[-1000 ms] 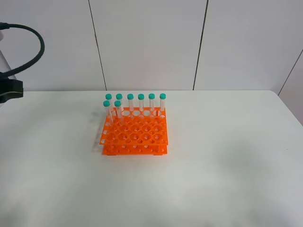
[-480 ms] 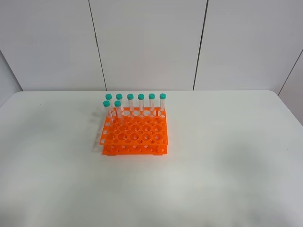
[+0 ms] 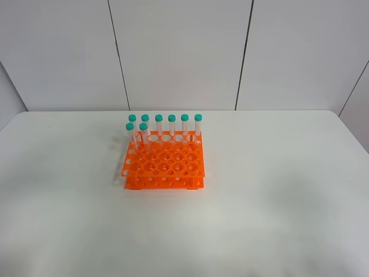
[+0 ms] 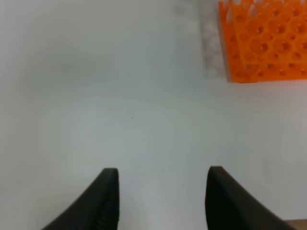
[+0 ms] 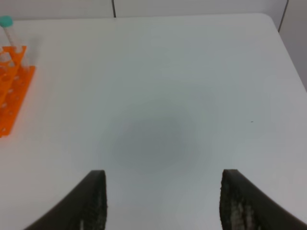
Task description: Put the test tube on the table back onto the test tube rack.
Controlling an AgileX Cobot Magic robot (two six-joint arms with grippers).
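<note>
Both sets of jaws stand apart with nothing between them: left gripper [image 4: 160, 199] and right gripper [image 5: 163, 201] hang over bare table [image 3: 277, 196]. A second ago an arm showed at the left edge of the high view; now it's gone. Rack [image 3: 164, 164] holds eight green-capped tubes [image 3: 143, 135] upright. No tube lying loose anywhere in view, so the task looks done, arms clear.

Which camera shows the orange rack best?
The high camera: the whole rack shows there, with all eight green-capped tubes standing in it. The left wrist view catches only one corner; the right wrist view only an edge and one tube.
</note>
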